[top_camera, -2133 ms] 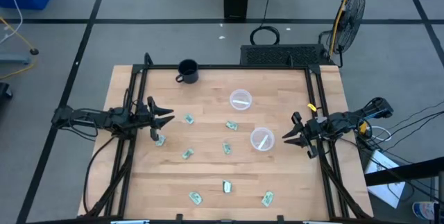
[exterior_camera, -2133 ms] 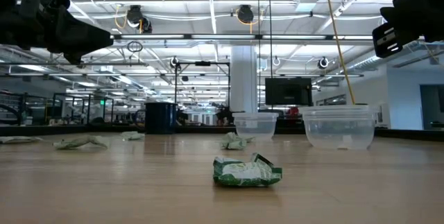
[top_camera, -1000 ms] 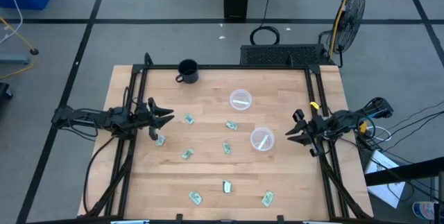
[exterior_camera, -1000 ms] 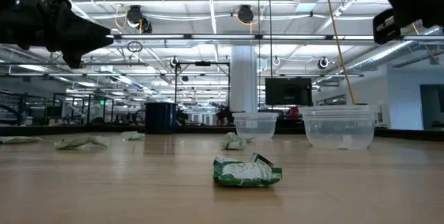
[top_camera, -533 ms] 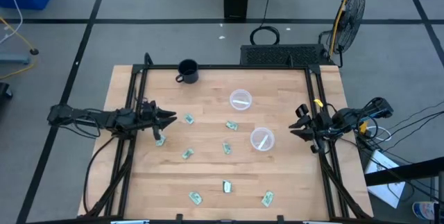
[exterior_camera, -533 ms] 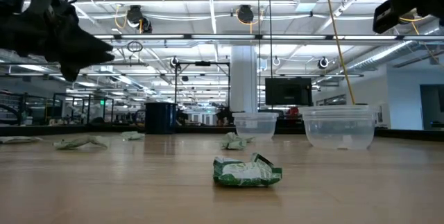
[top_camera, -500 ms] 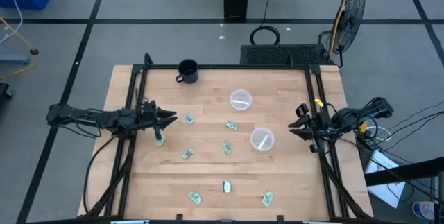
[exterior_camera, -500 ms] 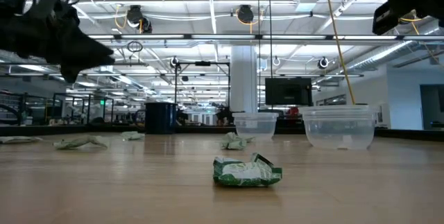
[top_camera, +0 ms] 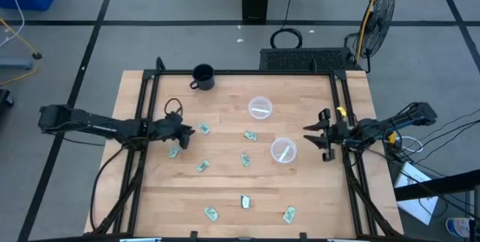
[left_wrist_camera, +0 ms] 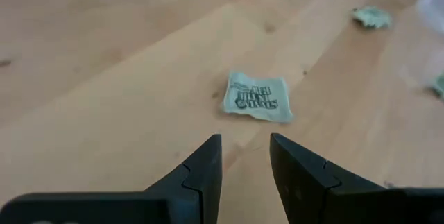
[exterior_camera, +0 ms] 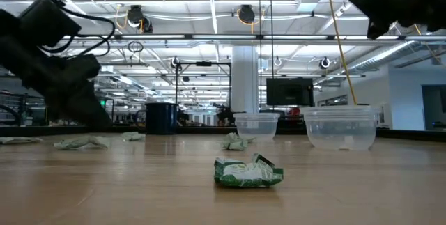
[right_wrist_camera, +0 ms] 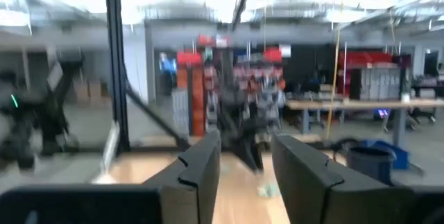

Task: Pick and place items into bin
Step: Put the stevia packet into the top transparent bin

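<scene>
Your left gripper [left_wrist_camera: 244, 156] is spread, low over a packet [left_wrist_camera: 258, 96]; mug [top_camera: 202, 77] sits far left, right gripper [top_camera: 312, 136] spread beside a tub [top_camera: 283, 150]

The whole table [top_camera: 225, 189] is seen from straight overhead in the high view. In the low view it is crossed at board height, with a packet [exterior_camera: 248, 172] close up and two clear tubs [exterior_camera: 340, 127] behind, seen from the side. The board is faced closely by the left wrist view; the room is faced by the right.
</scene>
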Robot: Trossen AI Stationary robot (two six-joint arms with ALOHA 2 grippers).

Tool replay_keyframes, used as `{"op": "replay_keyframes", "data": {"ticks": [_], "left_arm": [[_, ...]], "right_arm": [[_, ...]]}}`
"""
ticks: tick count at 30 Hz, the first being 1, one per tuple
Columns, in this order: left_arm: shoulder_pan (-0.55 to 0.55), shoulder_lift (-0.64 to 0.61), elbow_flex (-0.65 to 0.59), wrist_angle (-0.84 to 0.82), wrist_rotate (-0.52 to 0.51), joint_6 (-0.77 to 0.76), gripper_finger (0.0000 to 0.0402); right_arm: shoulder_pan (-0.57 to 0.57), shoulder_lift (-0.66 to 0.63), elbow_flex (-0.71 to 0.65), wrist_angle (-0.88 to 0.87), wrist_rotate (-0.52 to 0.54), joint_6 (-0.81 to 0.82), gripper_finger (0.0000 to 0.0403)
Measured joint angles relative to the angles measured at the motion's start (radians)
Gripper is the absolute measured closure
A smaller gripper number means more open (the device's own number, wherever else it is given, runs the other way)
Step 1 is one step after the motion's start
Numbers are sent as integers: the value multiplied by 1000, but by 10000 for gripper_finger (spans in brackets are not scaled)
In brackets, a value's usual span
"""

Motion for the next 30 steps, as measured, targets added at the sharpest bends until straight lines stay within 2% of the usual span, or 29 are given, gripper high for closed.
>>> {"op": "replay_keyframes", "data": {"ticks": [4,9,15,20,25,28,30], "left_arm": [[31,120,85,2,-29,94,275],[82,261,154,2,-59,92,275],[98,409,158,102,-40,74,275],[92,459,158,181,-41,78,275],[92,462,158,180,-41,99,277],[92,462,158,178,-41,104,299],[92,462,158,173,-41,118,328]], "right_arm": [[-29,144,105,-3,7,16,253],[-50,327,223,-45,9,20,246],[-86,464,249,-91,10,44,248],[-104,516,249,-148,10,71,249],[-133,540,249,-126,10,77,249],[-155,544,249,-123,10,77,249],[-171,544,249,-114,10,77,249]]}}
